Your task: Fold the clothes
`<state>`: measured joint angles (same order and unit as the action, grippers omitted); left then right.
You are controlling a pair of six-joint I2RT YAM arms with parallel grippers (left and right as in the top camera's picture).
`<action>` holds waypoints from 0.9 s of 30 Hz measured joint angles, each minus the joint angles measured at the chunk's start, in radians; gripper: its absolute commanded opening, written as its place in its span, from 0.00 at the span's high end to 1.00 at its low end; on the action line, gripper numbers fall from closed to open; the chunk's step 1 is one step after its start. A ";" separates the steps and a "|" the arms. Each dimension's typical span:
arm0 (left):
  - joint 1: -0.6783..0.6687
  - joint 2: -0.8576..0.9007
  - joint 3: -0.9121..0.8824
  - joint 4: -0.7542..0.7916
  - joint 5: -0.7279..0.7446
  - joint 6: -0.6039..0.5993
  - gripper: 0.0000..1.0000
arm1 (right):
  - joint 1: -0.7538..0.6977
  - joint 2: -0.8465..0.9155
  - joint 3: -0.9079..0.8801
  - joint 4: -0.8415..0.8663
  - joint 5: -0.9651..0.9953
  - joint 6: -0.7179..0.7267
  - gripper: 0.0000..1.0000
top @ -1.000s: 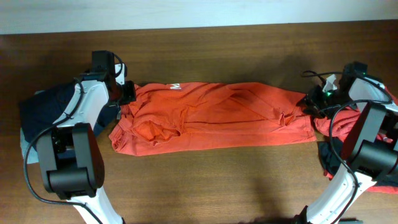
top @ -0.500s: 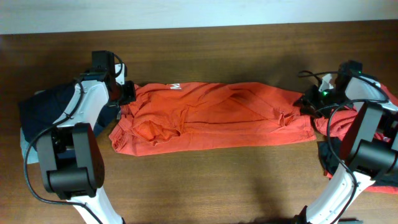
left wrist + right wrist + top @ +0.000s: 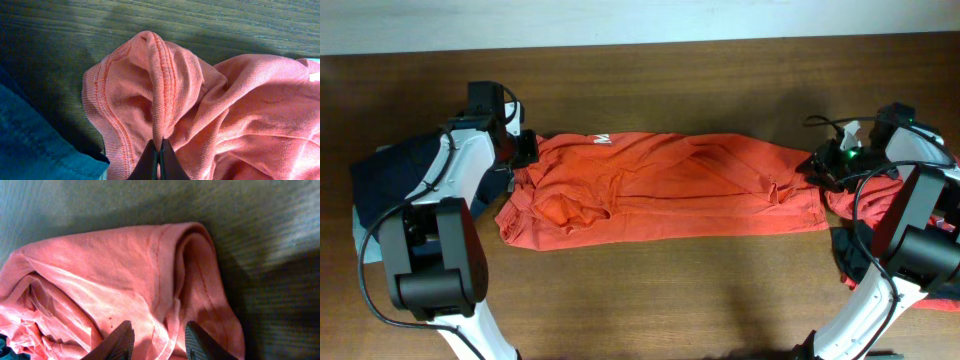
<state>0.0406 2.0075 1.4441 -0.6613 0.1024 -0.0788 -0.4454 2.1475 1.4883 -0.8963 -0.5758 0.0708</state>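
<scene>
An orange-red T-shirt [image 3: 660,190] lies stretched left to right across the wooden table [image 3: 650,290], with a bit of white lettering [image 3: 603,139] at its upper left edge. My left gripper [image 3: 525,150] is at the shirt's left end. In the left wrist view its jaws [image 3: 159,146] are shut on a raised fold of the ribbed hem [image 3: 160,75]. My right gripper [image 3: 818,166] is at the shirt's right end. Its fingers [image 3: 125,337] stand apart over a rolled fold of the shirt [image 3: 165,270], with cloth between them but no visible pinch.
A dark navy garment [image 3: 385,175] lies heaped under the left arm, over a pale piece [image 3: 360,235]; it shows as blue cloth [image 3: 30,140] beside the hem. Another orange-red garment [image 3: 850,200] and a dark piece [image 3: 850,255] lie by the right arm.
The right arm swung slightly left and then back right at the shirt's end. The shirt and the left arm have not moved.
</scene>
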 measured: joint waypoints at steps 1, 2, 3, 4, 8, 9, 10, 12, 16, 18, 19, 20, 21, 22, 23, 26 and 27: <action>0.000 0.000 0.000 0.000 0.000 0.000 1.00 | 0.000 0.000 0.000 0.005 -0.002 -0.001 0.61; 0.000 0.000 0.000 0.000 0.000 0.000 1.00 | 0.000 0.000 0.000 0.014 -0.002 -0.003 0.62; 0.000 0.000 0.000 0.000 0.000 0.000 1.00 | 0.000 0.000 0.000 0.018 -0.003 -0.005 0.62; 0.000 0.000 0.000 0.000 0.000 0.000 1.00 | 0.000 0.000 0.000 0.022 -0.003 -0.005 0.62; 0.000 0.000 0.000 0.000 0.000 0.000 1.00 | 0.000 0.000 0.000 0.031 -0.003 -0.004 0.63; 0.000 0.000 0.000 0.000 0.000 0.000 1.00 | 0.000 0.000 0.000 0.033 -0.003 -0.005 0.63; 0.000 0.000 0.000 0.000 0.000 0.000 1.00 | 0.000 0.000 0.000 0.035 -0.003 -0.005 0.63; 0.000 0.000 0.000 0.000 0.000 0.000 1.00 | 0.000 0.000 0.000 0.037 -0.003 -0.005 0.63; 0.000 0.000 0.000 0.000 0.000 0.000 1.00 | 0.001 0.000 -0.007 0.060 -0.002 -0.012 0.64; 0.000 0.000 0.000 0.000 0.000 0.000 1.00 | 0.003 0.000 -0.010 0.061 -0.002 -0.014 0.64; 0.000 0.000 0.000 0.000 0.000 0.000 1.00 | 0.004 0.000 -0.010 0.064 -0.002 -0.015 0.64; 0.000 0.000 0.000 0.000 0.000 0.000 1.00 | 0.007 0.000 -0.010 0.067 -0.002 -0.016 0.65; 0.000 0.000 0.000 0.000 0.000 0.000 1.00 | 0.011 0.000 -0.010 0.071 -0.002 -0.016 0.67; 0.000 0.000 0.000 0.000 0.000 0.000 1.00 | 0.015 0.000 -0.011 0.077 -0.002 -0.018 0.68; 0.000 0.000 0.000 0.000 0.000 0.000 1.00 | 0.018 0.000 -0.014 0.084 -0.002 -0.019 0.70; 0.000 0.000 0.000 0.000 0.000 0.000 1.00 | 0.031 0.000 -0.027 0.104 0.001 -0.016 0.79; 0.000 0.000 0.000 0.000 0.000 0.000 1.00 | 0.034 0.000 -0.032 0.106 0.003 -0.011 0.83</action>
<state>0.0406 2.0075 1.4441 -0.6613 0.1024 -0.0788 -0.4118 2.1479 1.4567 -0.7906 -0.5732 0.0597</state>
